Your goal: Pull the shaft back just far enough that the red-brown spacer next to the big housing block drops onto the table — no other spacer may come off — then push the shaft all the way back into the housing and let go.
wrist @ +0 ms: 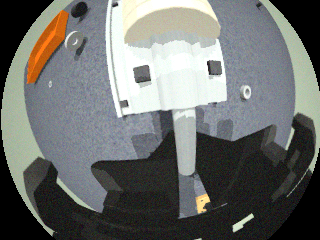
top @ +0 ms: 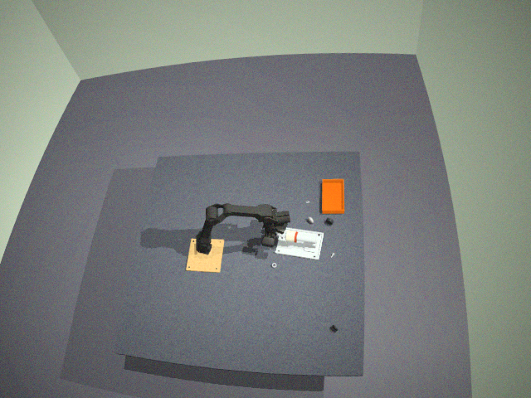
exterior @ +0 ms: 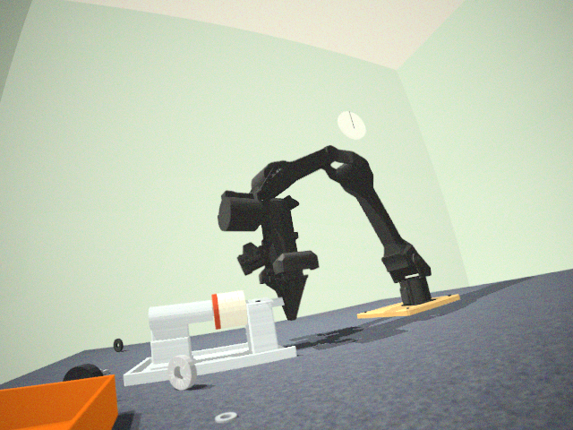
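Toward the tabletop's right edge (top: 361, 265), the shaft (exterior: 277, 302) (wrist: 185, 145) is grasped by the gripper (exterior: 290, 318) (wrist: 187, 175), presumably for pulling.

The tips of the black metal-like gripper (exterior: 291, 318) (wrist: 187, 172) cover the far end of the pale grey round shaft (exterior: 278, 302) (wrist: 185, 135) — the exterior view hides where it ends. The orange open-topped box (exterior: 55, 402) is cut off by that view's left edge. In the wrist view, the wide cream cylindrical spacer (wrist: 172, 22) runs past the top edge — the red-brown spacer is out of sight there.
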Robot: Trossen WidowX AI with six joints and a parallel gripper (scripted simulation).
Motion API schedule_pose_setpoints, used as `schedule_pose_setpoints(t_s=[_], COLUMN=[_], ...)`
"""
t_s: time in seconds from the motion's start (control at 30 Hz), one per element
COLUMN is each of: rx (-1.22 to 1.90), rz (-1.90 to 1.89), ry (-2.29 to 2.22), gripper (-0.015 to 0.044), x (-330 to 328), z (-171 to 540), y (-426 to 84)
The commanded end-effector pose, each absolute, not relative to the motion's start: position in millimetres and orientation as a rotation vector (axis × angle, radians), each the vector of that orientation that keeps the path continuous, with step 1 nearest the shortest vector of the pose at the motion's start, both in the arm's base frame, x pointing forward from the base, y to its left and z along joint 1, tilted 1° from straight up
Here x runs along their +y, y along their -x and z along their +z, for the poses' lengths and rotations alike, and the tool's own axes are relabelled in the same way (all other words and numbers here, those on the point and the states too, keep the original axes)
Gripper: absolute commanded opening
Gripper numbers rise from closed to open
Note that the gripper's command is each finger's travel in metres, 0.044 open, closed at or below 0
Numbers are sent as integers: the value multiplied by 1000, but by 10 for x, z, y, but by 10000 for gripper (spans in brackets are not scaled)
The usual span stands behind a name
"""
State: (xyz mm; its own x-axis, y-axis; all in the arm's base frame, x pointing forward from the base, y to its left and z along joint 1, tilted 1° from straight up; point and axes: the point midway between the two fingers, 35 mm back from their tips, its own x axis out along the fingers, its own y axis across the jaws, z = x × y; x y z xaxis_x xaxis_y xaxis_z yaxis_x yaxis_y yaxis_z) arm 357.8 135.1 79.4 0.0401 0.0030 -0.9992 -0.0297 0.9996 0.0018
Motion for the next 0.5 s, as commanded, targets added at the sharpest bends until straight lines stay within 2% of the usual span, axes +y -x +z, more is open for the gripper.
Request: schedule_pose_setpoints(t_s=[0.0,0.47], rx=[1536,1536], rz=[26,26], ry=[20,20], gripper=[0,0], x=[1350,1350], z=[794,793], y=[-3548,-3531])
